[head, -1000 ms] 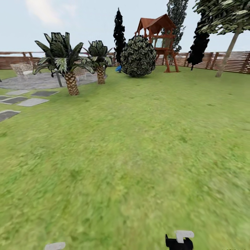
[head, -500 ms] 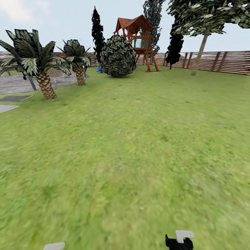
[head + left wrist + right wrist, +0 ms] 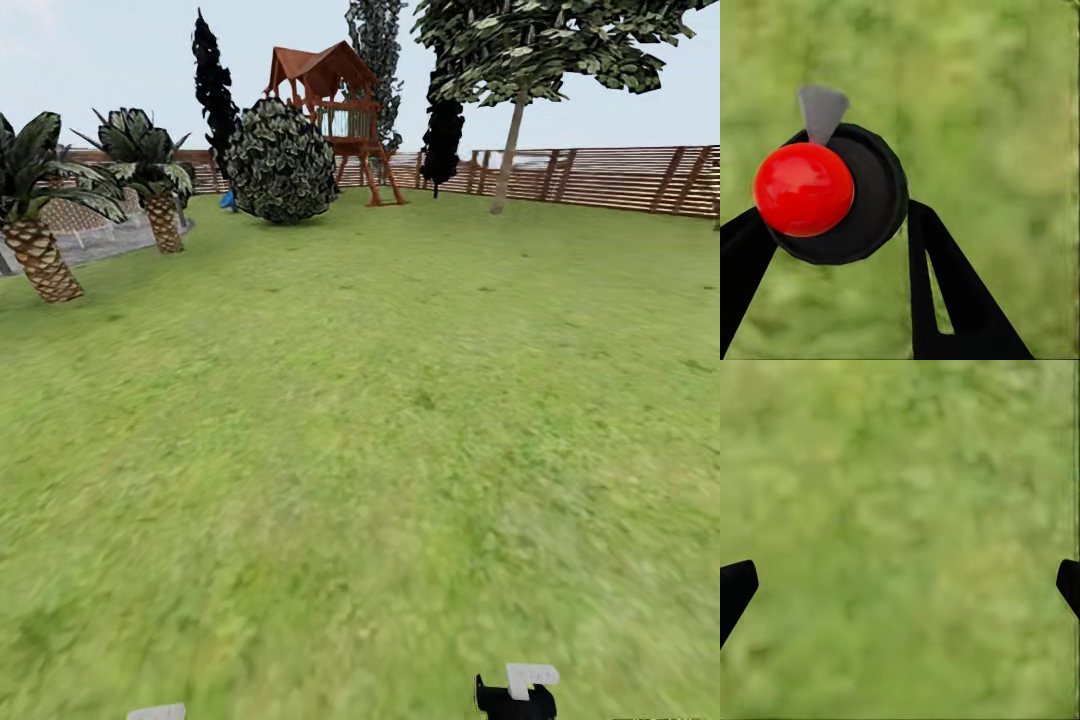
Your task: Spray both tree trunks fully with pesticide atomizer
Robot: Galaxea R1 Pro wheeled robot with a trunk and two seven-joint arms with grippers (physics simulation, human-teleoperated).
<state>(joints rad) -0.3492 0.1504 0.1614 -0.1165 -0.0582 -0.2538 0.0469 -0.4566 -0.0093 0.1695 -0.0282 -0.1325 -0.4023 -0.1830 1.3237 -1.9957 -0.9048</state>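
The lawn runs out to a slatted fence. A tan-trunked tree stands by that fence, well away, with a playhouse, a round bush and two palms further left. In the left wrist view, the left gripper is clamped on the red-topped atomizer, over grass. The right gripper hangs over grass with its jaws wide apart.

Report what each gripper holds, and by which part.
Left gripper clamps the pesticide atomizer by its dark body, below the red top. Right gripper is open, holding nothing.
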